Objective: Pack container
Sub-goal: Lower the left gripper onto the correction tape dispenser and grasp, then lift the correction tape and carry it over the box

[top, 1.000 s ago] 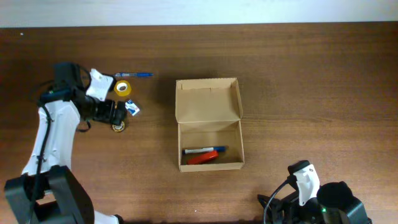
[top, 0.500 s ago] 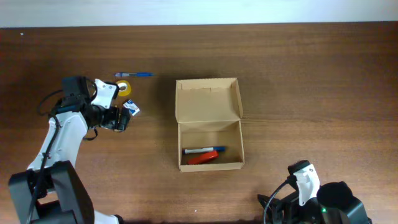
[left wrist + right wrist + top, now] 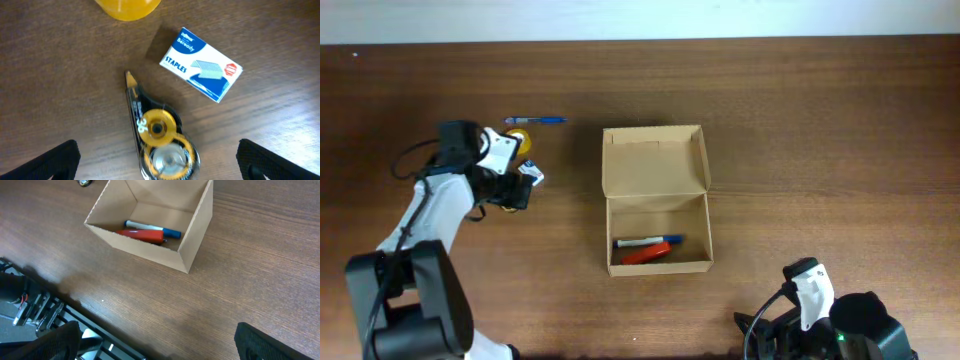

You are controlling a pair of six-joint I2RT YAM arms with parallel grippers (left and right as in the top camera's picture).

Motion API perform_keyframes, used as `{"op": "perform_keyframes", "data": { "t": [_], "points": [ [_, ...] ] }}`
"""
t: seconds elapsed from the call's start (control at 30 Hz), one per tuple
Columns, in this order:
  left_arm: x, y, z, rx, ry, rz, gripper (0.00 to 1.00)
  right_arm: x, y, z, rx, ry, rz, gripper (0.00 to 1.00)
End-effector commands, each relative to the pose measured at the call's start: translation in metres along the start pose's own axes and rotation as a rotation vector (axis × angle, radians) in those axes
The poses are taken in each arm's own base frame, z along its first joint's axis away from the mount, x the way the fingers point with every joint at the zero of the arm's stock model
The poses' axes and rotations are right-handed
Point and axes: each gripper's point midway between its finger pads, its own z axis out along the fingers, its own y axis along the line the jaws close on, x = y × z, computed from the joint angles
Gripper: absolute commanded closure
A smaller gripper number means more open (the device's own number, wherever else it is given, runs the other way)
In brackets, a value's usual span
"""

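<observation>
Since a second ago our left arm has come down, and the left gripper (image 3: 517, 190) now hangs with fingers spread wide, the correction tape roller (image 3: 160, 150) directly beneath. We judge a grasp comes next. The staples box (image 3: 201, 72) lies near, just ahead. The container (image 3: 653, 160) stands open, well apart sideways, with bare table (image 3: 570, 215) between.

A small blue-and-white box of staples (image 3: 201, 71) lies flat on the brown wooden table (image 3: 50, 75), at two o'clock from a correction-tape dispenser (image 3: 159, 137) and apart from it. The dispenser's tip points to eleven o'clock. A yellow tape roll (image 3: 127, 6) sits at its twelve o'clock, cut by the frame edge. In the overhead view, a blue pen (image 3: 535, 120) lies near the roll, at its twelve o'clock.
</observation>
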Motion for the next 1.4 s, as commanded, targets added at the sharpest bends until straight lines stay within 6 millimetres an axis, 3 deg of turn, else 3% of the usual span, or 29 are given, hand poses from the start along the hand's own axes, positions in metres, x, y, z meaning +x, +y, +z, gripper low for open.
{"op": "perform_keyframes", "data": {
  "t": [0.0, 0.13, 0.17, 0.4, 0.47, 0.63, 0.77, 0.9, 1.03, 1.17, 1.27, 1.37],
  "points": [
    [0.006, 0.006, 0.011, -0.053, 0.035, -0.013, 0.05, 0.001, 0.002, 0.002, -0.009, 0.009, -0.008, 0.01],
    [0.007, 0.008, 0.022, -0.056, 0.037, -0.043, 0.11, 0.001, 0.002, 0.002, -0.009, 0.009, -0.008, 0.01],
    [0.009, 0.008, 0.026, -0.052, 0.046, -0.043, 0.16, 0.001, 0.002, 0.002, -0.009, 0.009, -0.008, 0.01],
    [0.02, 0.004, 0.042, -0.034, 0.09, -0.045, 0.23, 0.001, 0.002, 0.002, -0.009, 0.009, -0.008, 0.01],
    [0.02, 0.004, 0.043, -0.034, 0.091, -0.045, 0.3, 0.001, 0.002, 0.002, -0.009, 0.009, -0.008, 0.01],
    [0.021, 0.004, 0.043, -0.033, 0.095, -0.06, 0.6, 0.001, 0.002, 0.002, -0.009, 0.009, -0.008, 0.01],
    [0.021, 0.004, 0.042, -0.033, 0.095, -0.065, 0.76, 0.001, 0.002, 0.002, -0.009, 0.009, -0.008, 0.01],
    [0.016, 0.006, 0.039, -0.041, 0.081, -0.134, 0.83, 0.001, 0.002, 0.002, -0.009, 0.009, -0.008, 0.01],
    [-0.008, 0.013, 0.015, -0.064, 0.014, -0.171, 0.89, 0.001, 0.002, 0.002, -0.009, 0.009, -0.008, 0.01],
    [-0.043, 0.016, -0.029, -0.094, -0.1, -0.148, 0.98, 0.001, 0.002, 0.002, -0.009, 0.009, -0.008, 0.01],
    [-0.073, 0.003, -0.068, -0.107, -0.217, -0.098, 0.98, 0.001, 0.002, 0.002, -0.009, 0.009, -0.008, 0.01],
    [-0.095, -0.025, -0.104, -0.096, -0.319, -0.028, 0.98, 0.001, 0.002, 0.002, -0.009, 0.009, -0.008, 0.01]
  ]
}}
